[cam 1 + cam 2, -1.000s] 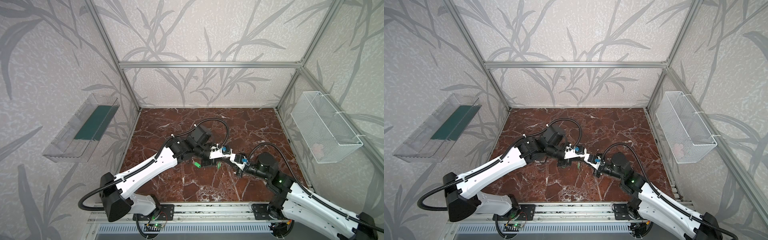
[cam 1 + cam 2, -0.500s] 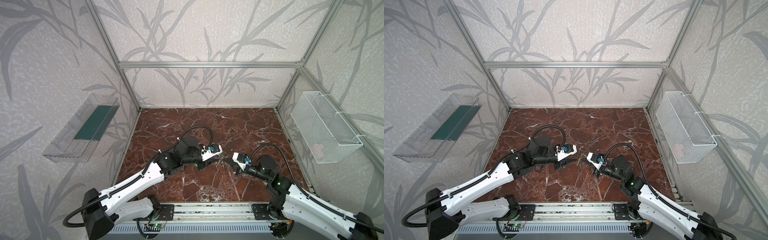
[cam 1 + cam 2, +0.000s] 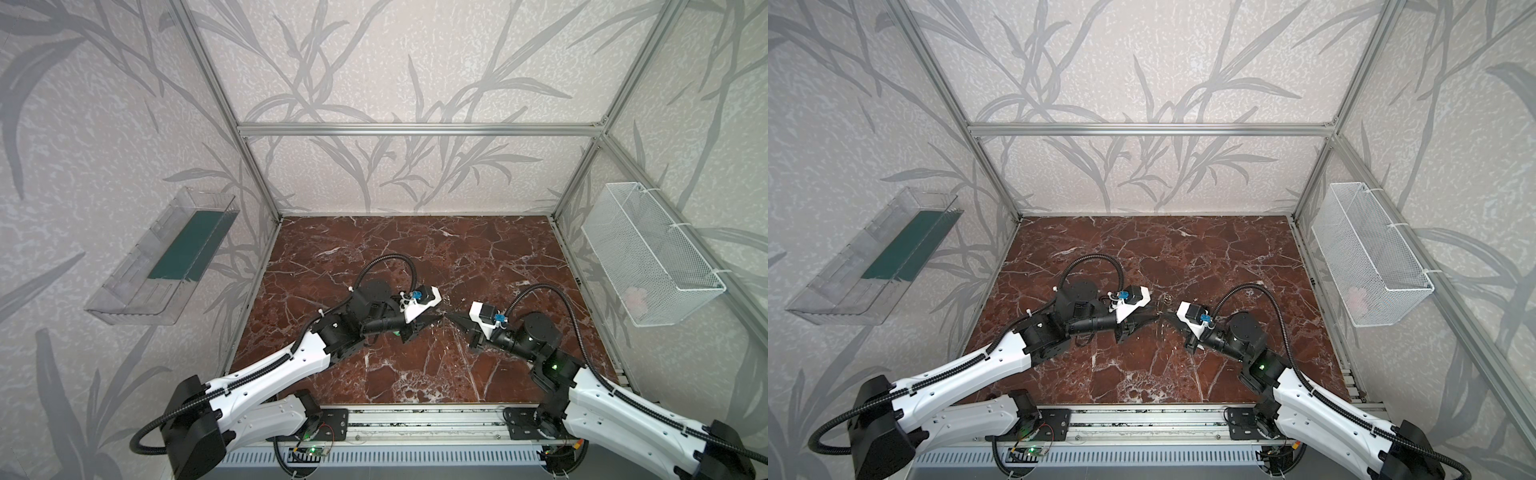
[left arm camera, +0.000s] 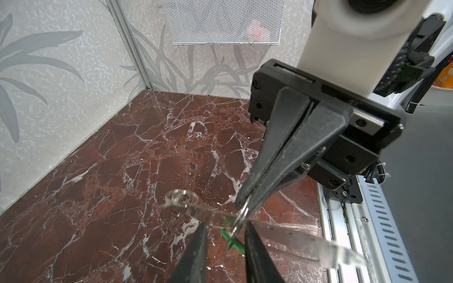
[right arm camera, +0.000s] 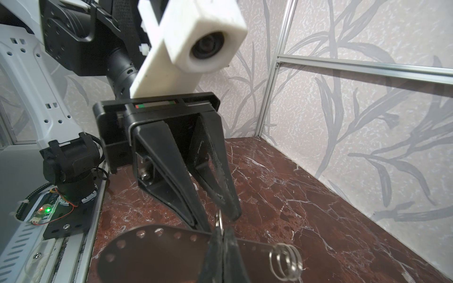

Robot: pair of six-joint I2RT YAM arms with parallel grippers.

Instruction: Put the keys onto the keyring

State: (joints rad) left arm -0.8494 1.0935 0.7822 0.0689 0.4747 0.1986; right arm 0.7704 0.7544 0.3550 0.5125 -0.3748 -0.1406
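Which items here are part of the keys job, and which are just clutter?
Job:
- keyring
- green key
- right gripper, shut on the keyring
- left gripper, open

Clutter:
- wire basket on the wall
- clear tray on the opposite wall

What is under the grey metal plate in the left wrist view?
Part of a green key tag shows below the grey metal plate, against the marble floor. The plate covers the rest of the tag; a second tag cannot be seen.
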